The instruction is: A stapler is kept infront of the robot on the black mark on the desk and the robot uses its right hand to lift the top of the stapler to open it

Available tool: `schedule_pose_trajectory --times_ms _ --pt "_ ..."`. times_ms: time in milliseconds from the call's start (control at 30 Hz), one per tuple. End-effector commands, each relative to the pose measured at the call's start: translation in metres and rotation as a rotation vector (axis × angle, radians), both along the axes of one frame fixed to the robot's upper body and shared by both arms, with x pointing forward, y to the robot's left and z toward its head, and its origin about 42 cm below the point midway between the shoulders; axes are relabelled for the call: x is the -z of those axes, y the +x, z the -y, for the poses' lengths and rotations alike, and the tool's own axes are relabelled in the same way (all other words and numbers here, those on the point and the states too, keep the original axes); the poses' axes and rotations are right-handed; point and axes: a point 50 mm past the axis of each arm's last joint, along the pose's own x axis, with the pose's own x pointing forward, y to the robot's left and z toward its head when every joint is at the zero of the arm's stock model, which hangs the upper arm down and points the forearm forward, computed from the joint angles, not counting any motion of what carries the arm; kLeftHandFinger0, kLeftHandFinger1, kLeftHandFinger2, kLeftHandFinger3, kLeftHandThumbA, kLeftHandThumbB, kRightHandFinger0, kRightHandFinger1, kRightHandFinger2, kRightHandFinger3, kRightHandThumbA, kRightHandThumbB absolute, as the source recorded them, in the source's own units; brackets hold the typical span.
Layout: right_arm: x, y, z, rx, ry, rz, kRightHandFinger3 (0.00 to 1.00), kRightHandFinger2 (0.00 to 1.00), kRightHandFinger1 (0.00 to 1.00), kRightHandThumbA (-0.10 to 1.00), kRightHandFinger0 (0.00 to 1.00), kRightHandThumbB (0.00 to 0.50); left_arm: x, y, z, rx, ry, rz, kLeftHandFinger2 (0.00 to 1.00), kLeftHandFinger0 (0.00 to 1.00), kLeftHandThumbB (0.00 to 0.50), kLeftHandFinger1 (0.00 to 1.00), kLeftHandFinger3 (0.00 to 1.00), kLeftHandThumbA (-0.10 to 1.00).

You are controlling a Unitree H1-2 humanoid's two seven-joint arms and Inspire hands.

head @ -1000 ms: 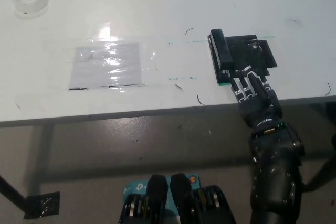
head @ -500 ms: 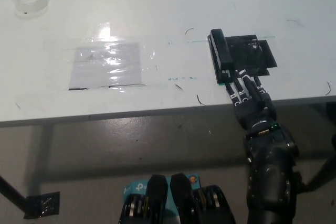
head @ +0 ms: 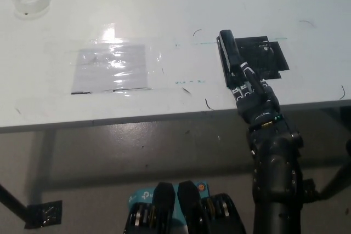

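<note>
Your black right arm [head: 274,173] rises from the bottom right, forearm nearly upright in the head view and leaning slightly toward picture left. The wrist sits just past the near edge of the surface [head: 164,20]. The right robot hand [head: 251,91] lies palm down, fingers [head: 241,78] stretched forward and close together, reaching over the edge. You cannot tell whether they grip anything. Your left robot hand is out of view.

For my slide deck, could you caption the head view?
Black right hand reaches onto the near end of the black stapler on the white desk.
</note>
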Motion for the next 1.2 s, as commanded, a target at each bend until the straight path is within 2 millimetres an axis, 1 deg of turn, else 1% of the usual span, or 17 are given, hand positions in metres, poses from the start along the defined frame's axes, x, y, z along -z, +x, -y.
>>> schedule_pose_trajectory --times_ms 0,100,200,333,400,433,500,567,600,633,700,767,833,967,1067,1100,1167 --pt "-0.038 0.016 -0.006 0.011 0.016 0.112 0.95 0.86 0.78 0.95 0.72 0.000 -0.008 -0.005 -0.004 -0.009 0.025 0.024 0.62 0.44 0.239 0.49 0.81 1.00" --pt "-0.041 0.017 -0.006 0.010 0.018 0.124 0.94 0.85 0.79 0.94 0.73 0.000 -0.007 -0.005 -0.005 -0.007 0.022 0.025 0.62 0.45 0.249 0.50 0.80 1.00" --pt "-0.043 0.020 -0.006 0.009 0.004 0.129 0.95 0.83 0.77 0.94 0.72 0.000 -0.008 -0.006 -0.002 -0.003 0.029 0.017 0.65 0.45 0.225 0.51 0.82 1.00" --pt "-0.044 0.021 -0.008 0.003 0.006 0.122 0.92 0.80 0.75 0.94 0.72 0.000 -0.008 -0.008 -0.001 -0.002 0.029 0.018 0.64 0.45 0.222 0.51 0.81 1.00" --pt "-0.046 0.022 -0.010 0.003 0.011 0.124 0.93 0.81 0.75 0.94 0.72 0.000 -0.007 -0.009 -0.001 -0.004 0.024 0.018 0.64 0.45 0.226 0.50 0.80 1.00" --pt "-0.053 0.026 -0.013 -0.001 0.008 0.132 0.95 0.80 0.75 0.90 0.71 0.000 -0.007 -0.009 0.000 -0.010 0.023 0.009 0.65 0.46 0.224 0.51 0.82 1.00" --pt "-0.063 0.031 -0.018 -0.005 0.015 0.148 0.93 0.78 0.76 0.88 0.73 0.000 -0.004 -0.011 0.000 -0.006 0.014 0.013 0.65 0.47 0.218 0.52 0.82 1.00" --pt "-0.087 0.040 -0.026 -0.028 0.011 0.206 0.91 0.77 0.75 0.88 0.73 0.000 -0.005 -0.012 0.001 -0.017 0.010 0.003 0.63 0.46 0.222 0.51 0.83 1.00" --pt "-0.088 0.040 -0.027 -0.029 0.011 0.210 0.91 0.77 0.75 0.88 0.73 0.000 -0.006 -0.012 0.002 -0.018 0.010 0.002 0.63 0.46 0.223 0.51 0.83 1.00" --pt "-0.099 0.045 -0.030 -0.030 -0.004 0.239 0.89 0.73 0.69 0.86 0.68 0.000 -0.005 -0.012 0.001 -0.015 0.009 0.004 0.62 0.46 0.225 0.51 0.83 1.00" --pt "-0.112 0.052 -0.033 -0.036 -0.028 0.269 0.87 0.71 0.68 0.85 0.65 0.000 -0.005 -0.012 0.002 -0.015 0.010 0.001 0.63 0.46 0.222 0.52 0.83 1.00" --pt "-0.133 0.059 -0.040 -0.037 -0.023 0.296 0.85 0.69 0.65 0.83 0.62 0.000 -0.005 -0.014 0.002 -0.014 0.010 -0.001 0.64 0.47 0.215 0.52 0.83 1.00" --pt "-0.153 0.067 -0.046 -0.046 -0.028 0.321 0.83 0.66 0.61 0.84 0.58 0.000 -0.001 -0.013 0.000 -0.014 0.016 0.000 0.64 0.46 0.233 0.51 0.81 1.00" --pt "-0.165 0.071 -0.051 -0.045 -0.046 0.334 0.84 0.67 0.62 0.85 0.56 0.000 -0.001 -0.015 0.001 -0.021 0.013 -0.011 0.61 0.43 0.237 0.49 0.80 1.00" --pt "-0.170 0.075 -0.055 -0.046 -0.058 0.338 0.80 0.62 0.59 0.85 0.55 0.000 -0.002 -0.016 0.002 -0.019 0.009 -0.004 0.59 0.43 0.236 0.48 0.79 1.00" --pt "-0.171 0.076 -0.055 -0.046 -0.057 0.337 0.79 0.62 0.59 0.84 0.55 0.000 -0.003 -0.016 0.002 -0.019 0.009 -0.003 0.60 0.44 0.227 0.49 0.81 1.00" --pt "-0.172 0.080 -0.056 -0.045 -0.064 0.337 0.78 0.62 0.59 0.84 0.56 0.000 -0.001 -0.016 0.001 -0.015 0.013 -0.002 0.63 0.44 0.249 0.49 0.81 1.00"
